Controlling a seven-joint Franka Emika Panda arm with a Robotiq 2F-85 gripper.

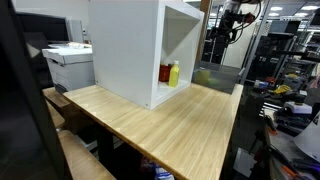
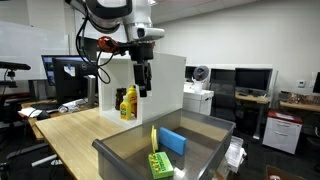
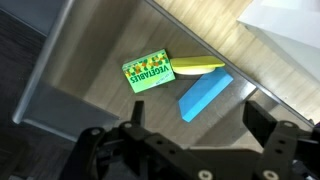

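Observation:
My gripper (image 3: 198,122) hangs open over a grey bin (image 3: 70,75), with nothing between its fingers. On the bin floor lie a green box labelled VEGETABLES (image 3: 148,72), a flat yellow item (image 3: 200,66) touching it, and a blue block (image 3: 205,95) nearest the fingers. In an exterior view the gripper (image 2: 143,90) points down, well above the bin (image 2: 130,150), which holds the green box (image 2: 160,165), the yellow item (image 2: 154,138) and the blue block (image 2: 173,141).
A white open-fronted cabinet (image 1: 125,45) stands on the wooden table (image 1: 160,125), with a red bottle (image 1: 165,73) and a yellow bottle (image 1: 174,72) inside. A lidded box (image 1: 68,62) sits beyond the table. Desks and monitors (image 2: 250,78) fill the background.

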